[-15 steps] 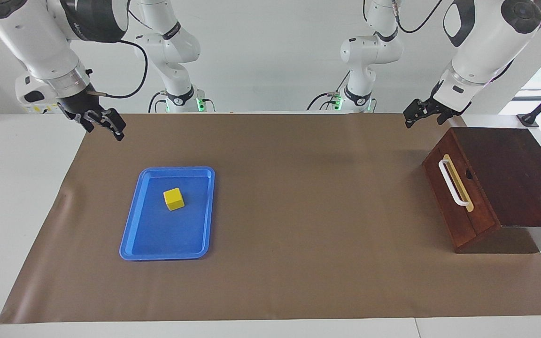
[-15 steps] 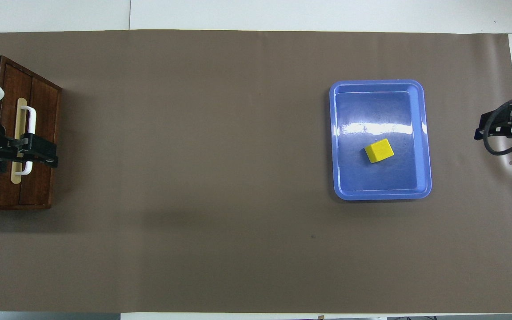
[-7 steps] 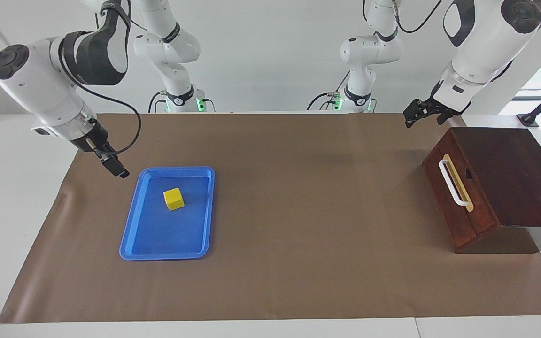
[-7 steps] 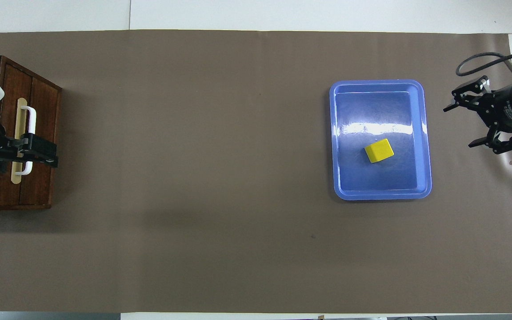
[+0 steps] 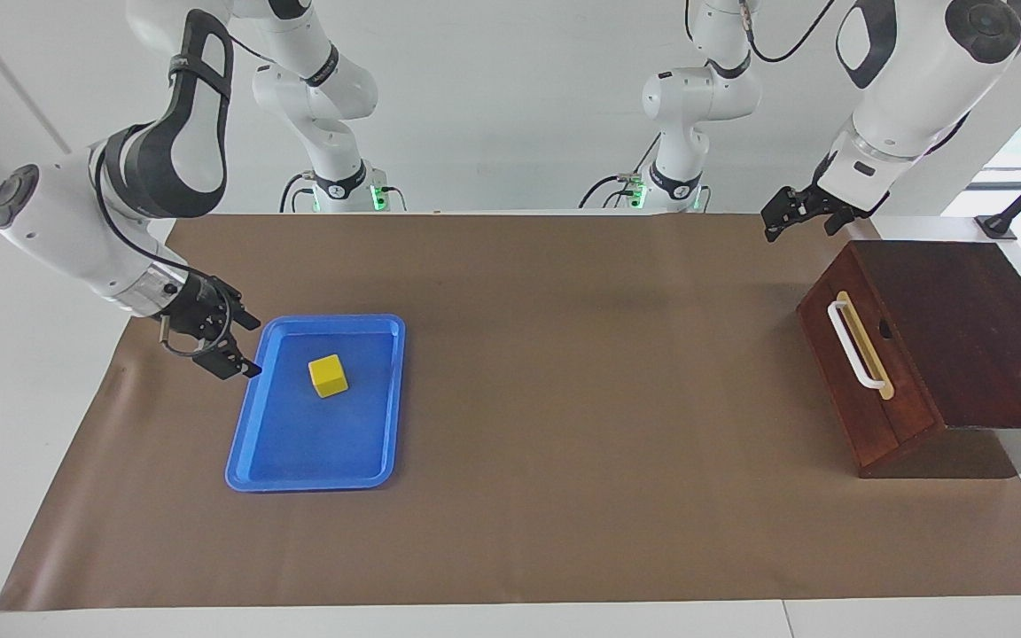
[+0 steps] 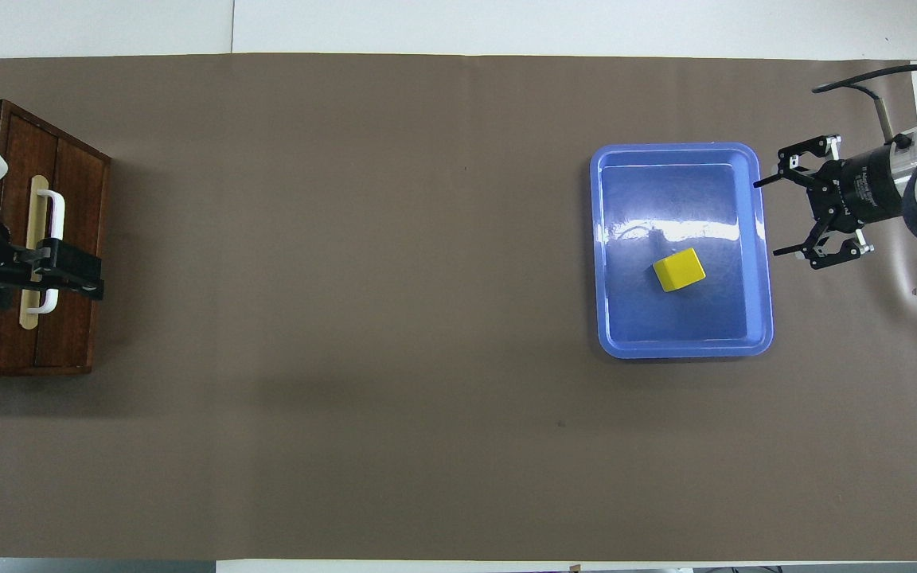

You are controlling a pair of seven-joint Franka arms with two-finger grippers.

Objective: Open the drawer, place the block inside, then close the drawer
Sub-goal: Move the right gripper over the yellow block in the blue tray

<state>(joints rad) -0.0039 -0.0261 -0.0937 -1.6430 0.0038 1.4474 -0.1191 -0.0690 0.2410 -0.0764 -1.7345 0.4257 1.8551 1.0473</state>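
Note:
The yellow block [image 5: 328,375] lies in the blue tray [image 5: 315,483], seen from overhead too as block [image 6: 679,270] and tray [image 6: 681,350]. My right gripper [image 5: 246,347] is open and empty. It hangs low at the tray's rim toward the right arm's end of the table, its fingers pointing at the block [image 6: 767,219]. The drawer [image 5: 865,381] is shut, with its white handle [image 5: 856,346] on the tan strip. My left gripper [image 5: 781,221] waits in the air beside the box, and from overhead it covers the drawer front [image 6: 76,274].
The dark wooden box [image 5: 962,328] stands at the left arm's end of the table, its drawer front facing the tray. A brown mat [image 5: 599,399] covers the table between box and tray. White table shows around the mat.
My right arm has come down from the mat's corner near the robots to the tray's rim, and its gripper has turned toward the block. The left arm, block and drawer have not moved.

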